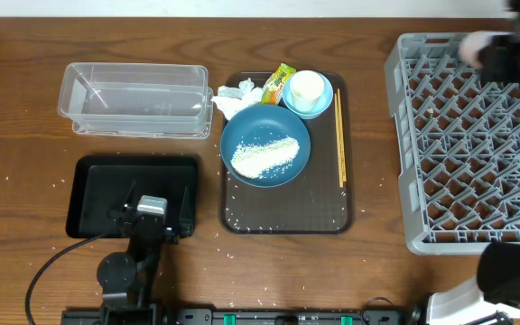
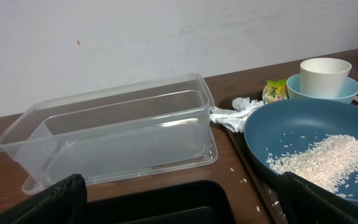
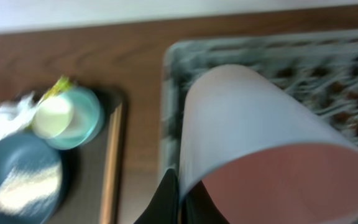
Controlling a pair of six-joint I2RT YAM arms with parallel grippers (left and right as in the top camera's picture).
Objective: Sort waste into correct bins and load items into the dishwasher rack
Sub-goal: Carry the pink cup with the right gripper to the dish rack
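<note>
1. Loading the small pink cup (image 3: 260, 137): right jaws clench it above the large grey lattice dishwasher rack (image 1: 459, 162), at its 12 o'clock edge.
2. Next: lower it between pegs, then release; nothing blocks.
3. Left jaws hang released over the shallow black tray (image 1: 93, 194), 8 o'clock of the round dark blue plate (image 1: 260, 122).

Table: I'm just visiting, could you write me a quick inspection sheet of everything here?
Surface: wooden table, stray rice grains beside brown tray.
Job's things: blue plate with rice, white cup inside light blue bowl, chopsticks on that tray; tissue, wrapper at its far left corner; clear tub empty.
Clutter: nothing seen.
Grippers: left gripper open over black tray; right gripper shut on pink cup above rack.
Cables: black cable by left arm's base.
Surroundings: pale wall.
</note>
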